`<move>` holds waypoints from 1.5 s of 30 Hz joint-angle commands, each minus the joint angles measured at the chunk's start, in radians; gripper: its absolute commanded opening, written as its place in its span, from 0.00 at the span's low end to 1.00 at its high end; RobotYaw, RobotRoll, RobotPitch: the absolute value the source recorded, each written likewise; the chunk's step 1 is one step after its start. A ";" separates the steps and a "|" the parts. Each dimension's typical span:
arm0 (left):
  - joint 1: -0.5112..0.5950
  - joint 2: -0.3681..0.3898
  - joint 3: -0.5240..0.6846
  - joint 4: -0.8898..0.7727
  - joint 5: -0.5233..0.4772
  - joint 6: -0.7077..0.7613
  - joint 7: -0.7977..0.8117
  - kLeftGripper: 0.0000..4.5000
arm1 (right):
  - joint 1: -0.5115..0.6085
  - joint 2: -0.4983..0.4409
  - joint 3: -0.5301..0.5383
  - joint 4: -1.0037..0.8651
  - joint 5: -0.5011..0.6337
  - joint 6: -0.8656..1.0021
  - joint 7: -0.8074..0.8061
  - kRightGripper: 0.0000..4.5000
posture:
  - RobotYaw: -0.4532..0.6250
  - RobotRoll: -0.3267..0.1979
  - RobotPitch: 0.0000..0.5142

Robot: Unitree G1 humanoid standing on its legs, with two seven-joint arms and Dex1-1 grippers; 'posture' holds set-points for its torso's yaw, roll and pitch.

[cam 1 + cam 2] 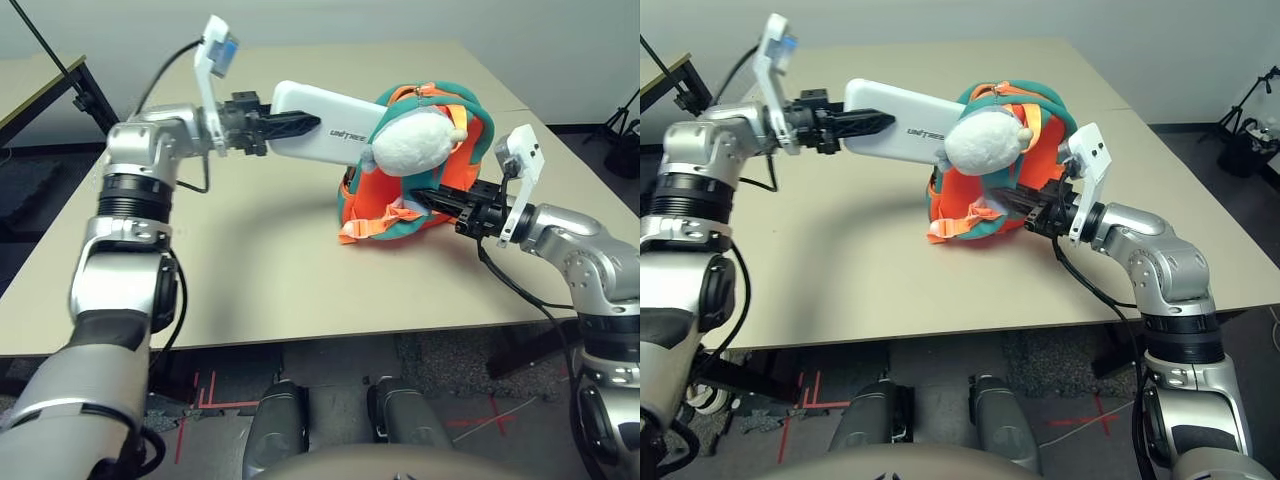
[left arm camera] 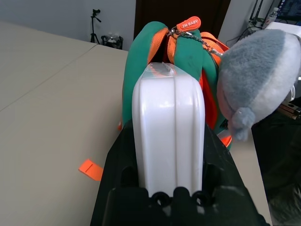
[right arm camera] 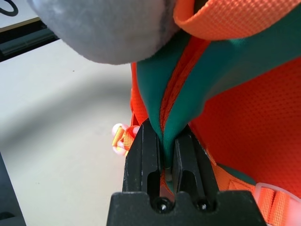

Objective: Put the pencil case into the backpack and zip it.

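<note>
The orange backpack (image 1: 385, 205) with teal trim stands on the table, its grey-white plush animal (image 1: 415, 140) hanging at the front. My left gripper (image 1: 300, 125) is shut on the white pencil case (image 1: 325, 130), held level in the air with its far end pushed against the backpack's top opening (image 2: 162, 47). The orange zip pull (image 2: 188, 23) sits at the top of the bag. My right gripper (image 3: 164, 160) is shut on the backpack's teal edge (image 3: 181, 94) low on its right side, holding the bag.
The beige table (image 1: 250, 250) spreads wide to the left and in front of the bag. Loose orange strap ends (image 1: 360, 228) lie at the bag's base. A second table (image 1: 30, 85) stands at the far left; a tripod base (image 1: 615, 125) stands on the floor to the right.
</note>
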 commanded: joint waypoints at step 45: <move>0.020 0.009 0.064 -0.151 0.071 0.053 -0.010 1.00 | -0.044 0.025 0.061 0.026 -0.029 -0.045 -0.004 0.01 | 0.28 0.62 0.01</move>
